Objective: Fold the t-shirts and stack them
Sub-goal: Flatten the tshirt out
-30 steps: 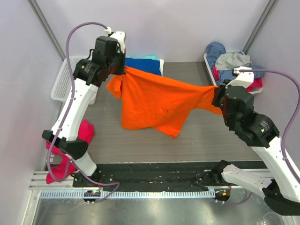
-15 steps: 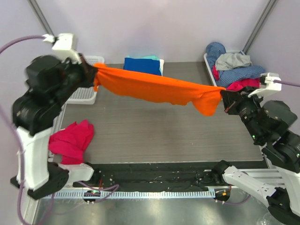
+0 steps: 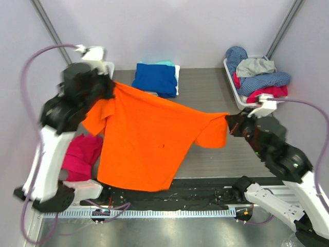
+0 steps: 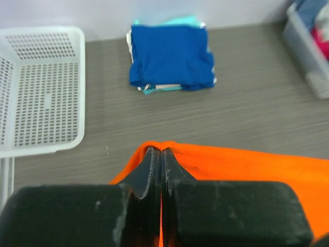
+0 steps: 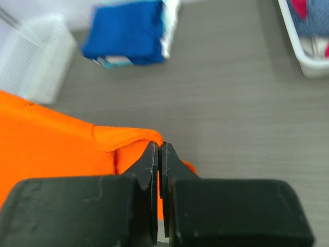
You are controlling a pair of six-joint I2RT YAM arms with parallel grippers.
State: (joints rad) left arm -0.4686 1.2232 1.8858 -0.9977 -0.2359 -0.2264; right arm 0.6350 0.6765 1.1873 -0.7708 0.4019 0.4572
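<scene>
The orange t-shirt (image 3: 149,139) hangs spread between my two arms above the bench, a broad sheet of soft, matte cloth. Its lower edge droops toward my bases, and a small dark speck shows near its middle. My left pincer (image 4: 160,159) is pressed together on a peaked fold of the orange cloth at the shirt's upper left. My right pincer (image 5: 158,154) is likewise clamped on a puckered edge beside a sleeve at the right. From above, my left arm is blurred, so I cannot say whether it grips a shoulder or a hem.

Beyond the shirt, at the far side of the bench, a folded royal blue t-shirt (image 3: 156,78) tops a neat stack. Pale teal and white layers (image 4: 154,88) peek out beneath it. A white perforated basket (image 4: 41,103) stands to the left of the stack, apart from it. At the far right a white bin (image 3: 231,80) is heaped with crumpled clothes in checked blue, grey and pink. A rumpled magenta cloth (image 3: 82,154) lies by my left arm.

The bench (image 3: 205,92) is dark grey with a plank-like grain, and the walls (image 3: 180,31) are pale lilac.
</scene>
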